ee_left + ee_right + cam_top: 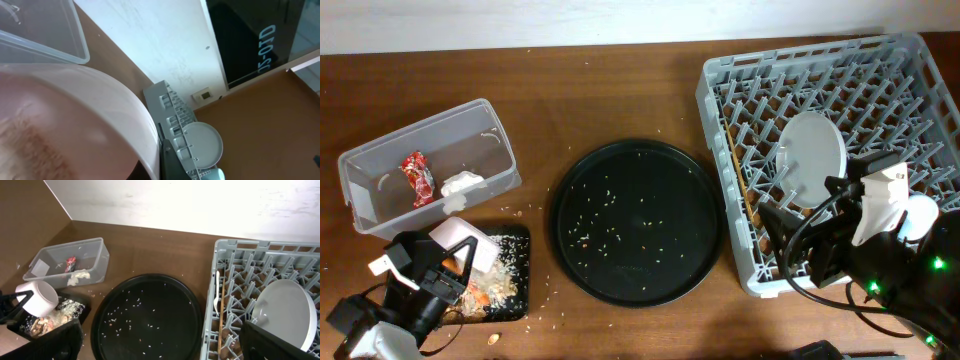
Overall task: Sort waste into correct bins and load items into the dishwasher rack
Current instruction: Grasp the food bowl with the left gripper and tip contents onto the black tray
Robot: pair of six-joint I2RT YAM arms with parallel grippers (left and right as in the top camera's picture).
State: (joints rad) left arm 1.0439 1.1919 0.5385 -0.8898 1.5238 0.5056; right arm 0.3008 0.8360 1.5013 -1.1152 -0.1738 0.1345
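Note:
My left gripper [448, 268] is shut on a white bowl [460, 240] and holds it tilted over the shallow black tray [515, 262]. Brown food scraps and an orange bit [480, 295] lie in that tray. The bowl fills the lower left of the left wrist view [75, 120] and also shows in the right wrist view [38, 298]. The clear tub [380, 150] holds the red wrapper [417, 178] and the white tissue [462, 184]. The grey rack [720, 75] holds the pale plate [812, 155], chopsticks [738, 185] and a white utensil [216, 300]. My right gripper [160, 342] is open and empty over the rack's front edge.
A large round black tray [638, 222] strewn with rice grains lies between the black tray and the rack. Loose grains dot the wooden table around the bins. A pale blue cup [212, 175] sits in the rack. A white wall runs along the back.

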